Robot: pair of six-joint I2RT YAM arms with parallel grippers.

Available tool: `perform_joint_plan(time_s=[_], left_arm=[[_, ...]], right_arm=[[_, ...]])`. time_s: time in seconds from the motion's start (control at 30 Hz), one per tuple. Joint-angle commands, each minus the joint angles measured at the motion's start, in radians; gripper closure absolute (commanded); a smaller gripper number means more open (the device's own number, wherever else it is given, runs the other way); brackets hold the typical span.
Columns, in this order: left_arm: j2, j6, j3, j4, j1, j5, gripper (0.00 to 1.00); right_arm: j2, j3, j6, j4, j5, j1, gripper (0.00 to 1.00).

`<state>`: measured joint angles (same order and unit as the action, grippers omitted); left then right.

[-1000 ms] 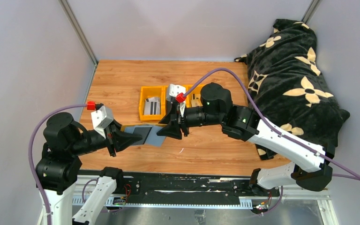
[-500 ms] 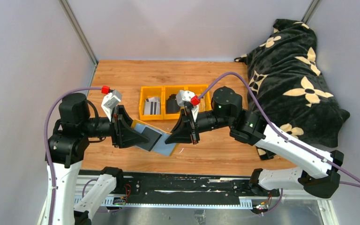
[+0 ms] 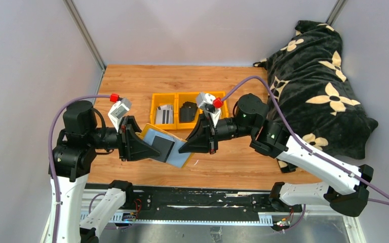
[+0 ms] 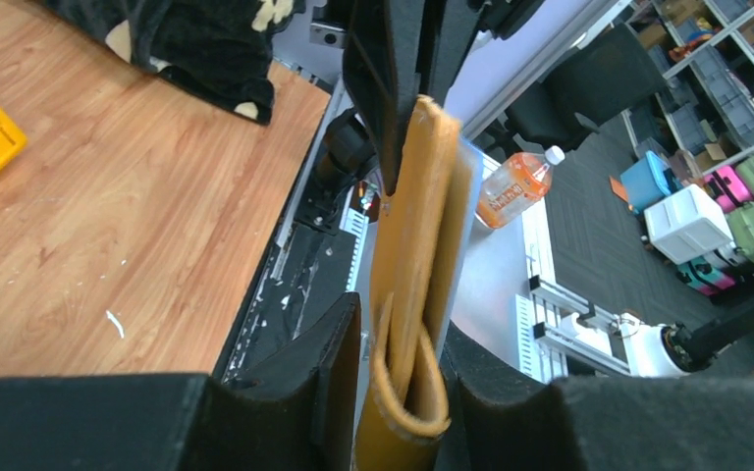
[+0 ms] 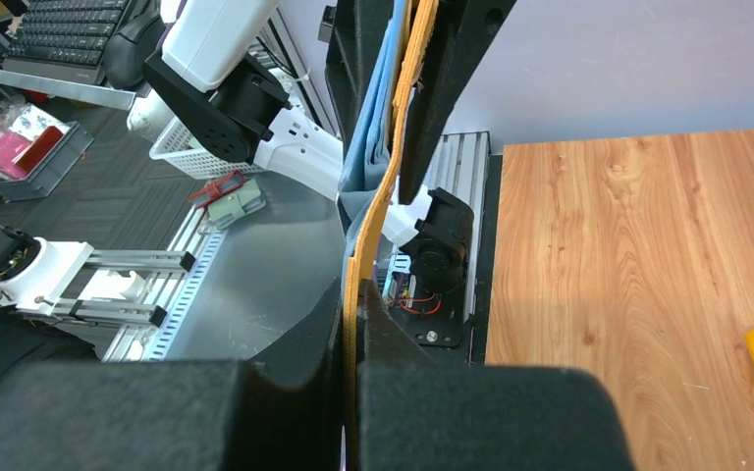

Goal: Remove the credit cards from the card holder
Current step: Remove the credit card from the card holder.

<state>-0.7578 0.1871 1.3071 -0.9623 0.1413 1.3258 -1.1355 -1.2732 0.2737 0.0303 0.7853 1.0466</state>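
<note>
The mustard-yellow card holder (image 3: pixel 176 155) hangs unfolded above the table's front, its grey-blue lining facing up, stretched between both grippers. My left gripper (image 3: pixel 149 148) is shut on its thick folded end (image 4: pixel 417 226), with only a slit of a gap at one finger. My right gripper (image 3: pixel 186 148) is shut on the thin opposite flap (image 5: pixel 361 250). A dark rectangle (image 3: pixel 161 147) lies on the lining; I cannot tell whether it is a card or a pocket. Pale credit cards (image 3: pixel 165 114) with dark stripes lie in the left yellow bin (image 3: pixel 155 108).
A black folded item (image 3: pixel 186 111) sits in the middle yellow bin. A black blanket with cream flowers (image 3: pixel 314 86) is heaped along the table's right side. The wooden table (image 3: pixel 131 86) ends at the black rail by the arm bases.
The right gripper closed on the wallet's flap. The left arm rose and opened its fingers a little around the wallet. Both grippers lifted it and shifted it slightly to the right.
</note>
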Motion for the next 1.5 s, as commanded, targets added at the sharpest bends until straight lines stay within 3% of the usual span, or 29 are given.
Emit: perform_joint_plan(time_s=[0.0, 0.07, 0.13, 0.2, 0.37, 0.43, 0.53, 0.63, 0.73, 1.1, 1.47], left_arm=[[-0.004, 0.039, 0.01, -0.004, 0.001, 0.086, 0.71], [-0.01, 0.04, 0.014, -0.003, 0.001, 0.089, 0.82], [-0.012, 0.04, 0.014, -0.003, 0.001, 0.086, 0.91], [-0.012, 0.039, 0.017, -0.003, 0.001, 0.068, 0.94], [-0.01, 0.037, 0.033, -0.004, 0.001, -0.072, 1.0], [-0.001, 0.056, 0.028, 0.02, 0.001, -0.169, 1.0], [0.043, 0.25, -0.062, 0.218, 0.001, -0.287, 1.0], [0.108, 0.408, -0.153, 0.431, 0.001, -0.384, 1.0], [0.111, 0.432, -0.17, 0.475, 0.001, -0.418, 1.0], [0.108, 0.449, -0.165, 0.486, 0.001, -0.347, 1.0], [0.114, 0.519, -0.191, 0.541, 0.001, -0.258, 1.0]], right_arm=[[-0.025, -0.02, 0.02, -0.049, 0.046, -0.01, 1.0], [-0.035, -0.031, 0.003, -0.016, 0.035, -0.012, 0.93], [-0.039, -0.039, -0.003, 0.011, 0.023, -0.024, 0.8], [-0.032, -0.052, -0.004, 0.035, -0.006, -0.052, 0.63], [0.049, -0.075, -0.007, 0.062, -0.225, -0.097, 0.39], [0.087, -0.069, 0.004, 0.062, -0.372, -0.097, 0.38], [0.158, -0.035, 0.05, 0.022, -0.493, -0.097, 0.38], [0.178, 0.02, 0.138, -0.114, -0.424, -0.097, 0.42], [0.144, 0.049, 0.243, -0.205, -0.313, -0.092, 0.47], [-0.041, 0.105, 0.408, -0.41, -0.172, -0.057, 0.5], [-0.111, 0.077, 0.453, -0.458, -0.154, -0.062, 0.53]])
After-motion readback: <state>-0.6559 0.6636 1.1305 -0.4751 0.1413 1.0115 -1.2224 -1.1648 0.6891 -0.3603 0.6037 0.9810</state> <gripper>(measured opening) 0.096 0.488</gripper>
